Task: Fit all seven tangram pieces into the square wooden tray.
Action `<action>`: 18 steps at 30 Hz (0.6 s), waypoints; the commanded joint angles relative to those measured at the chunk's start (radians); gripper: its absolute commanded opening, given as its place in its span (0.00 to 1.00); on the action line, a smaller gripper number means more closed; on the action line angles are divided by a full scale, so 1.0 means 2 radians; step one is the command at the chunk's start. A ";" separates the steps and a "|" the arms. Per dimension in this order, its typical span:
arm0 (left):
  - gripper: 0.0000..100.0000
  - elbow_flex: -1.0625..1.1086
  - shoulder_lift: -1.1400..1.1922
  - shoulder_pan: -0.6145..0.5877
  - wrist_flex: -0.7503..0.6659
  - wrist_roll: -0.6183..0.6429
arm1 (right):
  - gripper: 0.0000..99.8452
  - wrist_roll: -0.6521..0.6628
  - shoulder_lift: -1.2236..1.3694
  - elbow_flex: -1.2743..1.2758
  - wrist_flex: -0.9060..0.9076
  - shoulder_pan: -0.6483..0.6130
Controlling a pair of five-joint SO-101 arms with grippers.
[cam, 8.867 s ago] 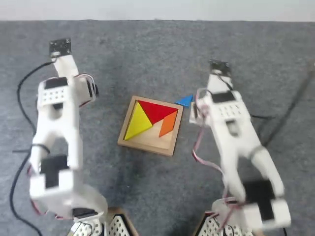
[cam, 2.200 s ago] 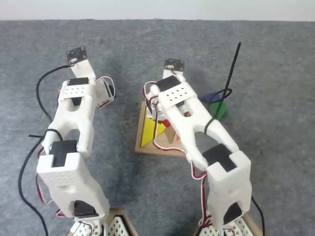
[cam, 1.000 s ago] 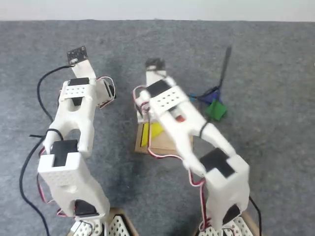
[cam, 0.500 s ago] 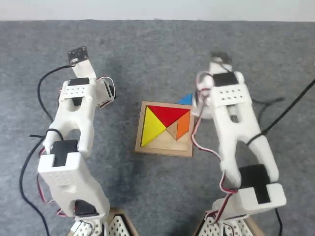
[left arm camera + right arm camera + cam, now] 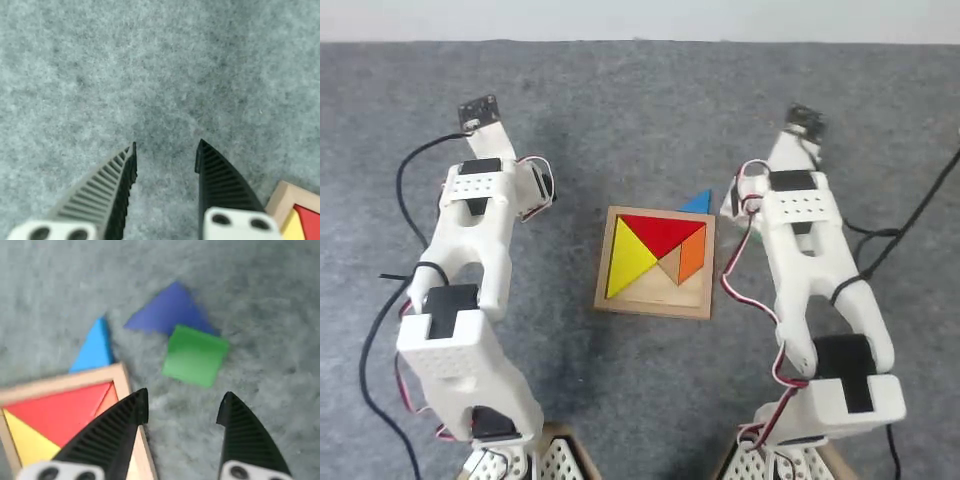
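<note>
The right tool point(image 5: 185, 395) hangs with its fingers apart above the grey table point(image 5: 620, 120), just off a corner of the wooden tray point(image 5: 75, 379). Beyond that corner lies the green square point(image 5: 196, 356). The dark blue triangle point(image 5: 167, 312) touches it, or is perhaps tucked slightly under it. The light blue triangle point(image 5: 95, 347) rests against the tray's outer rim. Inside the tray sit the red triangle point(image 5: 660, 232), the yellow triangle point(image 5: 628, 265), the tan triangle and the orange piece point(image 5: 692, 258). The left tool point(image 5: 167, 145), also spread, hovers over the table on the tray's other side, with a tray corner near one finger.

One tray point(image 5: 655, 298), two arms point(image 5: 470, 240), and seven pieces: red point(image 5: 660, 232), yellow point(image 5: 628, 262), orange point(image 5: 692, 255), light-blue point(image 5: 698, 204), dark-blue point(image 5: 167, 312), green point(image 5: 195, 356), tan.
</note>
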 commanded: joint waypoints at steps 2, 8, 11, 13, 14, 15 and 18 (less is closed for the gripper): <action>0.19 -0.002 -0.032 0.002 -0.004 -0.005 | 0.24 -0.037 -0.011 0.022 -0.013 0.013; 0.19 -0.002 -0.032 0.002 -0.002 -0.005 | 0.24 -0.035 0.030 0.026 -0.055 0.015; 0.19 0.003 -0.032 0.001 -0.002 -0.005 | 0.24 -0.035 0.059 -0.008 -0.049 0.015; 0.19 0.004 -0.032 0.001 -0.003 -0.005 | 0.24 -0.035 0.076 -0.036 -0.036 0.015; 0.19 0.004 -0.032 0.002 -0.003 -0.005 | 0.24 -0.035 0.086 -0.048 -0.033 0.015; 0.19 0.004 -0.032 0.002 -0.003 -0.005 | 0.24 -0.035 0.095 -0.056 -0.032 0.015; 0.19 0.004 -0.032 0.002 -0.003 -0.005 | 0.24 -0.035 0.117 -0.075 -0.032 0.015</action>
